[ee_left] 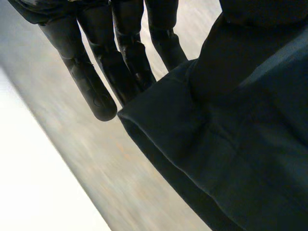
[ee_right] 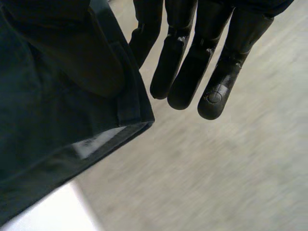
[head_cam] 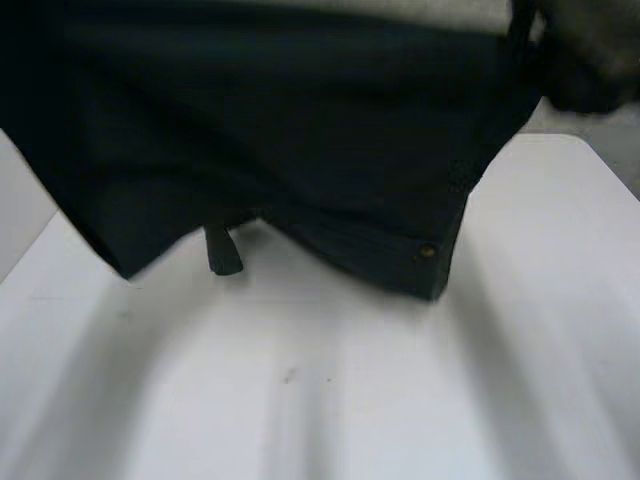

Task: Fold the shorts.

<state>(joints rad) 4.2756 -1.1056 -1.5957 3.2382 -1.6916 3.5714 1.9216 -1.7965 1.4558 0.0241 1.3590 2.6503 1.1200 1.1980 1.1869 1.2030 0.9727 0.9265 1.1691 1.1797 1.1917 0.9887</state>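
Dark navy shorts [head_cam: 300, 130] hang lifted above the white table [head_cam: 350, 380], spread across the head view, with their lower edge just over the tabletop. A brass rivet [head_cam: 427, 251] marks the lower right corner, and a short dark cord end [head_cam: 222, 250] dangles near the middle. My left hand [ee_left: 96, 86] holds one upper corner of the shorts [ee_left: 231, 144], the thumb pressing the cloth against straight fingers. My right hand [ee_right: 192, 72] pinches the other corner of the shorts [ee_right: 48, 120] the same way, its thumb lying on the fabric.
Bare white tabletop lies below the hanging cloth in the head view. The table's edge [ee_left: 38, 183] and grey floor [ee_left: 120, 163] show past the left hand's fingertips; a table corner [ee_right: 53, 211] shows under the cloth by the right hand.
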